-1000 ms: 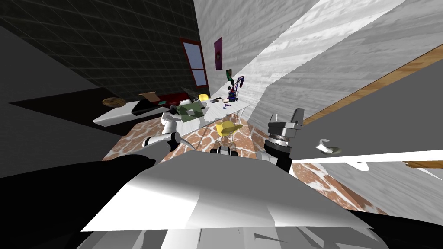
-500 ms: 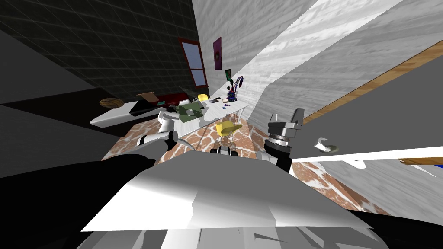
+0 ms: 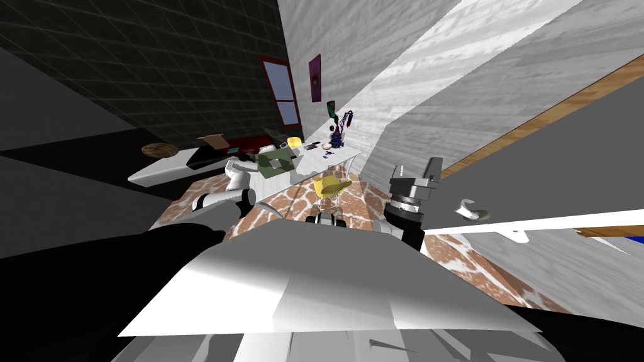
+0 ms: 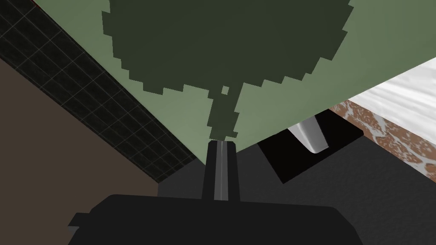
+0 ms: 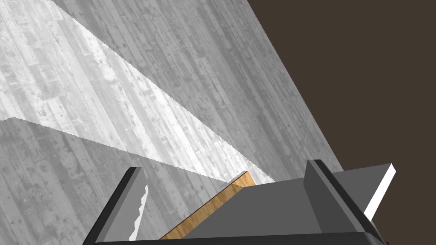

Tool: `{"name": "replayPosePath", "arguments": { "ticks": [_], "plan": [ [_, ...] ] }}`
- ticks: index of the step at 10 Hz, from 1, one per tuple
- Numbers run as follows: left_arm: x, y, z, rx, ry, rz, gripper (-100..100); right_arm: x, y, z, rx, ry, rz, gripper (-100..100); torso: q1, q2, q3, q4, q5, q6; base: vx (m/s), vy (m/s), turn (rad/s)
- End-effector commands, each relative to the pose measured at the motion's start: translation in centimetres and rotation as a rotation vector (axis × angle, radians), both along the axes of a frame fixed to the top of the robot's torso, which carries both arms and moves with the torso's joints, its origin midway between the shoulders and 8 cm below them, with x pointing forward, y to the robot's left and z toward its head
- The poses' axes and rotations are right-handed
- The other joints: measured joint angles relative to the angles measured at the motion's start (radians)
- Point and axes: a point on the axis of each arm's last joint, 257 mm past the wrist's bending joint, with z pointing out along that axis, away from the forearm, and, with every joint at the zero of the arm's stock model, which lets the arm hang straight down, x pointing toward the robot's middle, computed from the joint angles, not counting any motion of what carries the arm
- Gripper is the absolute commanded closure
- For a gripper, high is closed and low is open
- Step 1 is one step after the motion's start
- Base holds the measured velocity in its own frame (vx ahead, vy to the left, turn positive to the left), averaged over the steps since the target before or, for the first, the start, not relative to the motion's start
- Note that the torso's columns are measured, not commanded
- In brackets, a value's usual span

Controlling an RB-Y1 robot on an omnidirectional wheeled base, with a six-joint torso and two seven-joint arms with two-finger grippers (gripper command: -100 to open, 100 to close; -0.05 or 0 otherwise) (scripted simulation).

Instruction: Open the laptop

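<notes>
- Because your left gripper (image 4: 220, 143) has its fingers pressed together, tips at the lower edge of the green laptop (image 4: 255, 55) lid, lift by pushing gently along the hinge's arc.
- The laptop sits on the white table (image 3: 317, 164); it may slide.
- Your right gripper (image 5: 225, 166), fingers spread wide, holds nothing.

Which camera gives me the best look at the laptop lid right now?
The left wrist view: the green laptop lid is large and close there, its near edge plainly outlined. In the head view the lid is a small green slab on the white desk, too small for detail. The right wrist view points away from the desk.
</notes>
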Motion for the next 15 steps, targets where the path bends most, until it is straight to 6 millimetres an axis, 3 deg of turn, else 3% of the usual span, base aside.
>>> {"name": "replayPosePath", "arguments": {
  "ticks": [1,5,6,10,13,14,15],
  "plan": [
    [-0.8,1.1,0.0,-0.004,0.062,0.011,100,0.0,0.0,0.0,0.0,0.0,0.0,0,0.0,0.0,0.0,0.0,0.0,0.0,0.001,0.004,-0.046],
    [-0.4,0.6,-0.3,-0.044,0.04,-0.001,100,0.0,0.0,0.0,0.0,0.0,0.0,0,-0.001,0.0,0.0,0.0,0.0,0.0,0.0,0.002,-0.009],
    [0.3,0.0,0.5,-0.01,0.046,-0.026,-100,0.0,0.0,0.0,0.0,0.0,0.0,0,-0.001,0.0,0.0,0.0,0.0,0.0,-0.063,0.078,-0.118],
    [1.9,-1.5,2.1,0.069,0.06,-0.079,-100,0.0,0.0,0.0,0.0,0.0,0.0,0,0.001,0.002,0.001,0.001,0.0,0.0,-0.11,0.142,-0.092],
    [1.7,-1.1,1.6,0.054,0.059,-0.07,-100,0.0,0.0,0.0,0.0,0.0,0.0,0,-0.002,-0.008,-0.005,-0.002,-0.001,0.0,0.019,0.069,-0.006],
    [1.7,-1.1,1.6,0.054,0.058,-0.07,100,0.0,0.0,0.0,0.0,0.0,0.0,0,-0.002,-0.005,-0.004,-0.002,0.0,0.0,0.004,0.009,0.0],
    [1.4,-0.9,1.4,0.031,0.079,-0.056,100,0.0,0.0,0.0,0.0,0.0,0.0,0,-0.003,0.0,0.0,0.0,-0.001,0.0,0.013,0.045,-0.087]
  ]
}}
